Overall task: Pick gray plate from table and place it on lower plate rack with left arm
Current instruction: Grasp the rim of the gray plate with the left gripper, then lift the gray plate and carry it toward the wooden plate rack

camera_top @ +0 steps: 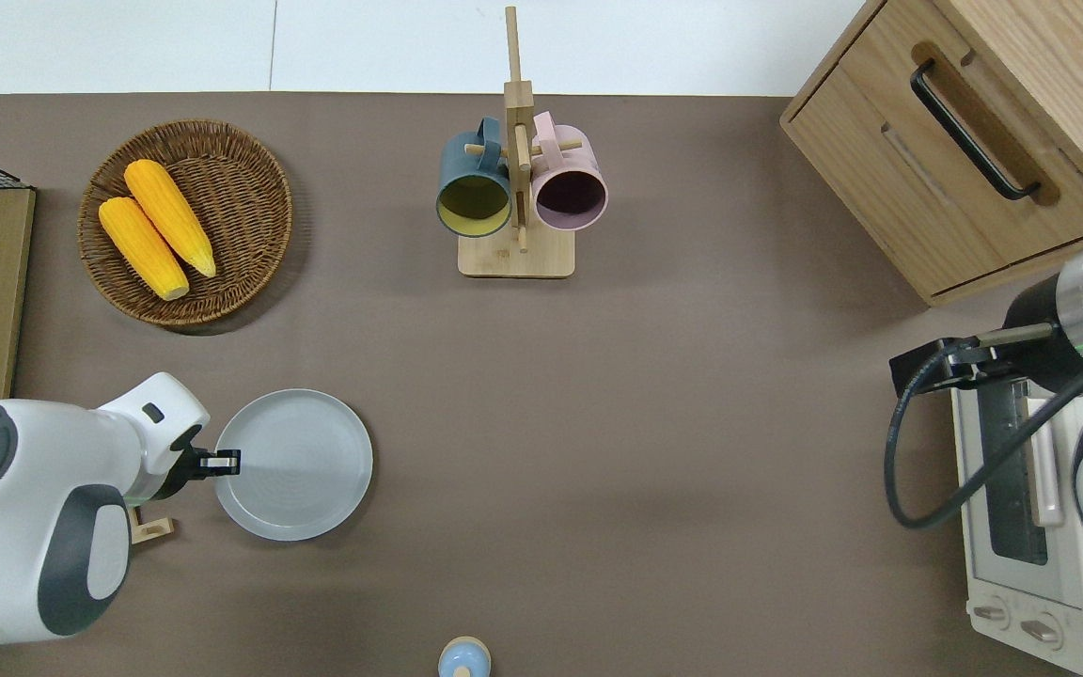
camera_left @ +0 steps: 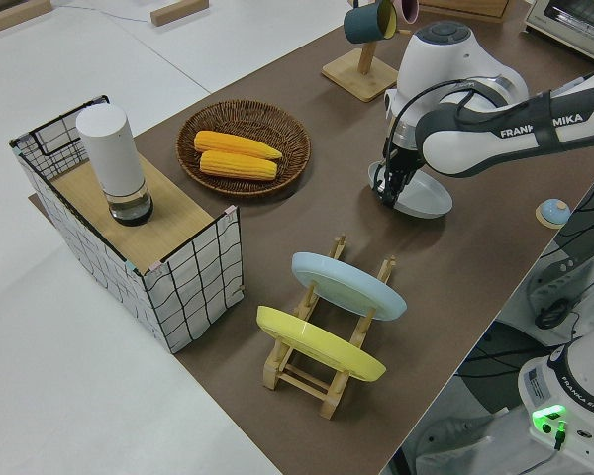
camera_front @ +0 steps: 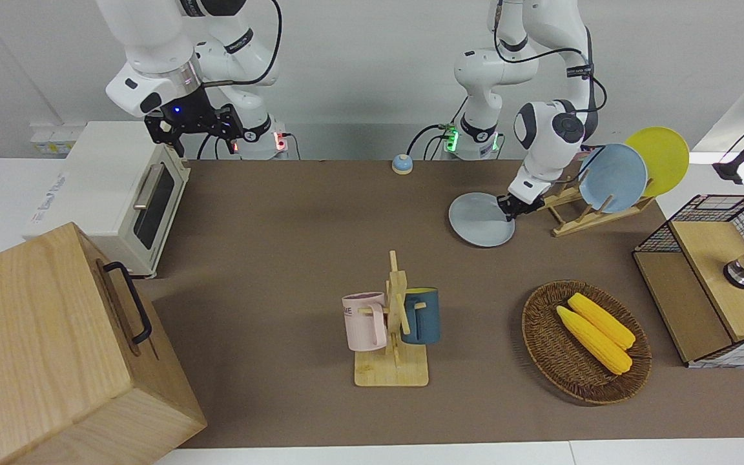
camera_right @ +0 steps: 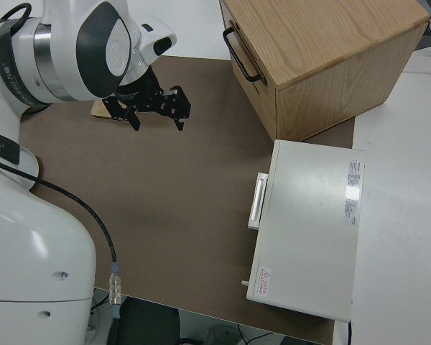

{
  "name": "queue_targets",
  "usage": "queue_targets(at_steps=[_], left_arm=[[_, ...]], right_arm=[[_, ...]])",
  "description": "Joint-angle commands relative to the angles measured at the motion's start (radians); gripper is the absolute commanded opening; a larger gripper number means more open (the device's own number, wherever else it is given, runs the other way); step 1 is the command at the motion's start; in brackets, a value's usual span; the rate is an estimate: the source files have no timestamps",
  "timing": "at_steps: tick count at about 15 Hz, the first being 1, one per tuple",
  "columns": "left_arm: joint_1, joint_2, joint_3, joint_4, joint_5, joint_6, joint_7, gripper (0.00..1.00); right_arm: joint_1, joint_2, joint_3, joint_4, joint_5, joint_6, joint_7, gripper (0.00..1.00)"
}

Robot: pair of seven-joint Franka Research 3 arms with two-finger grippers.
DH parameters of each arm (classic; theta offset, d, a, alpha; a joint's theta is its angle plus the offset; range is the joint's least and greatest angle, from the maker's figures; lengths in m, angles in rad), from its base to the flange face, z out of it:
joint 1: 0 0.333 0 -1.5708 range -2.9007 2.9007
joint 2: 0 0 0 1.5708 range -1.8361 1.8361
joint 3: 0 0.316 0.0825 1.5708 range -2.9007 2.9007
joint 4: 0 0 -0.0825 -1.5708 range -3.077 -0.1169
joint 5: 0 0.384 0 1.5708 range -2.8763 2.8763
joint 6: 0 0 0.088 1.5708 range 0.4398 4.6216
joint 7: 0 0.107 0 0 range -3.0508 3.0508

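Gray plate (camera_top: 302,464): round, shallow, smooth, low raised rim, held just above the brown matte table (camera_top: 654,423). Left tool (camera_top: 218,461) at the plate's rim on the rack side, clamped on that edge; left arm bent, wrist angled down. Lower plate rack (camera_front: 578,216), slanted light wood rails with pegs, just beside the plate toward the left arm's end, carries a sky-blue plate (camera_front: 612,177) and a yellow plate (camera_front: 659,160). Farther than the plate: round woven basket (camera_top: 186,222) with two corn cobs (camera_top: 156,228). Right arm parked, its tool (camera_right: 156,109) open.

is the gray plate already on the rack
No, the gray plate is held just above the table, with the left gripper at its rim.
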Motion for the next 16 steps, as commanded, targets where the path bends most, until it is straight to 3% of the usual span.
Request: queue_targets(at_steps=[1, 11, 16], left_arm=[[0.001, -0.008, 0.011, 0.152, -0.003, -0.195, -0.011, 0.0], [-0.004, -0.012, 0.008, 0.488, 0.0, -0.587, -0.048, 0.0], [-0.004, -0.013, 0.008, 0.497, 0.007, -0.602, -0.048, 0.0]], right_arm=[[-0.023, -0.002, 0.021, 0.007, -0.006, -0.011, 0.012, 0.983], [-0.023, -0.002, 0.02, 0.007, -0.006, -0.011, 0.012, 0.983], [-0.023, -0.004, 0.021, 0.006, -0.006, -0.011, 0.012, 0.983]])
